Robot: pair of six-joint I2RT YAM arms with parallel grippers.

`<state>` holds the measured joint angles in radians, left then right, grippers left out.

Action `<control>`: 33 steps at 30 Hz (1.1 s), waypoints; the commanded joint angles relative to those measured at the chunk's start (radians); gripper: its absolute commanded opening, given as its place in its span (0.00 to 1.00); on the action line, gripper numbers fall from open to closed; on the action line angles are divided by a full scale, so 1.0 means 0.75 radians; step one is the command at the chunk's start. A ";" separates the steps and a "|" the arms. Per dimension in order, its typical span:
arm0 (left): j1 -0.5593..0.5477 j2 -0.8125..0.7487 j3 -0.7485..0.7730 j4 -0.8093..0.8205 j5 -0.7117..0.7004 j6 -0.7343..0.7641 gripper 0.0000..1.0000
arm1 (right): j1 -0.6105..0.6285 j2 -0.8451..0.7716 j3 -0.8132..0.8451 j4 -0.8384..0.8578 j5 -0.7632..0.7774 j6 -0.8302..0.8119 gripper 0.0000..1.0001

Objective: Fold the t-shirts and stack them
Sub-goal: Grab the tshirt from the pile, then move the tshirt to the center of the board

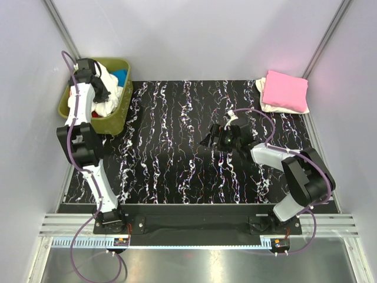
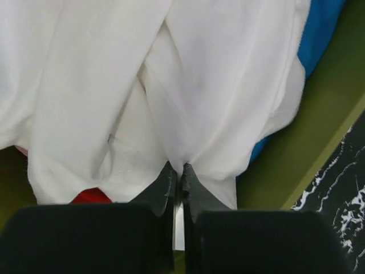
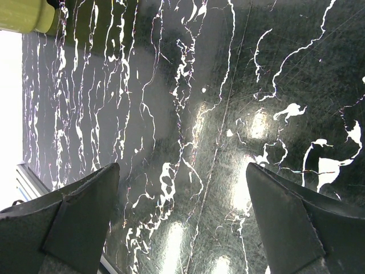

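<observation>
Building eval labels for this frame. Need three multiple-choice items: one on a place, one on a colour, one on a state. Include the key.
1. Where does the folded stack lie?
A. far right corner of the mat
B. centre of the mat
C. near edge, by the arm bases

2. What colour is the stack's top shirt?
A. blue
B. pink
C. red

3. The left end effector is:
A. open over the mat
B. shut on the white shirt in the basket
C. shut on nothing

Key:
1 A, the top view shows the stack at that corner.
2 B, pink cloth lies on a cream shirt.
3 B, its fingers pinch a white fold.
</observation>
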<state>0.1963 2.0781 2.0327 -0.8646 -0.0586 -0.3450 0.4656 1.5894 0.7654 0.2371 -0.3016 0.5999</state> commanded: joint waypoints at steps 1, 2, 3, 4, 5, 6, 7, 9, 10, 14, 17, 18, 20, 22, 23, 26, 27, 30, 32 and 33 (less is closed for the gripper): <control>0.006 -0.063 0.114 0.034 0.115 -0.023 0.00 | 0.005 0.014 0.051 0.013 -0.013 -0.014 1.00; 0.004 -0.091 0.155 0.040 0.125 -0.035 0.00 | 0.005 0.014 0.051 0.013 -0.011 -0.010 1.00; 0.002 -0.120 0.192 0.038 0.153 -0.049 0.00 | 0.005 0.016 0.055 0.011 -0.013 -0.012 1.00; -0.002 -0.175 0.239 0.030 0.170 -0.078 0.00 | 0.005 0.018 0.055 0.011 -0.011 -0.012 1.00; -0.008 -0.202 0.361 0.016 0.192 -0.086 0.00 | 0.005 0.016 0.053 0.013 -0.009 -0.014 1.00; -0.034 -0.257 0.423 0.018 0.227 -0.090 0.00 | 0.005 0.010 0.053 0.015 -0.011 -0.014 1.00; -0.057 -0.296 0.472 0.030 0.248 -0.072 0.00 | 0.003 0.006 0.041 0.021 -0.009 -0.016 1.00; -0.142 -0.485 0.456 0.154 0.270 -0.029 0.00 | 0.003 -0.057 -0.032 0.070 0.013 -0.014 0.97; -0.175 -0.567 0.389 0.228 0.280 -0.015 0.00 | 0.003 -0.094 -0.075 0.158 0.030 -0.012 0.96; -0.296 -0.838 0.070 0.435 0.317 -0.010 0.16 | 0.003 -0.347 -0.276 0.306 0.225 0.024 1.00; -0.388 -0.844 0.029 0.327 0.436 -0.045 0.18 | -0.005 -0.505 -0.264 0.110 0.393 0.033 1.00; -0.435 -0.840 -0.002 0.312 0.487 -0.031 0.24 | -0.007 -0.552 -0.235 0.047 0.451 0.035 1.00; -0.622 -0.820 -0.090 0.237 0.518 0.018 0.48 | -0.005 -0.707 -0.203 -0.123 0.586 0.031 1.00; -0.742 -0.738 -0.113 0.112 0.498 0.118 0.99 | -0.009 -0.820 -0.117 -0.264 0.637 0.010 1.00; -0.823 -0.701 -0.139 0.011 0.422 0.127 0.99 | -0.009 -0.839 -0.078 -0.307 0.633 -0.026 1.00; -0.859 -0.756 -0.416 0.076 0.387 0.053 0.99 | -0.009 -0.825 0.108 -0.581 0.589 -0.047 1.00; -0.857 -0.837 -0.490 0.111 0.369 0.021 0.99 | -0.009 -0.810 0.181 -0.699 0.568 -0.041 1.00; -0.857 -0.970 -0.669 0.130 0.301 0.022 0.99 | -0.009 -0.784 0.203 -0.801 0.439 0.020 1.00; -0.857 -1.026 -0.728 0.061 0.226 0.041 0.99 | -0.001 -0.773 0.168 -0.787 0.290 0.059 0.99; -0.855 -1.040 -0.743 0.034 0.195 0.061 0.99 | 0.019 -0.765 0.125 -0.766 0.247 0.065 0.99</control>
<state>-0.4503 1.4925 1.4395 -0.8547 0.1799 -0.3210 0.4614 0.9840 0.9062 -0.2173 0.0162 0.6136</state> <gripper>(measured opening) 0.984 0.993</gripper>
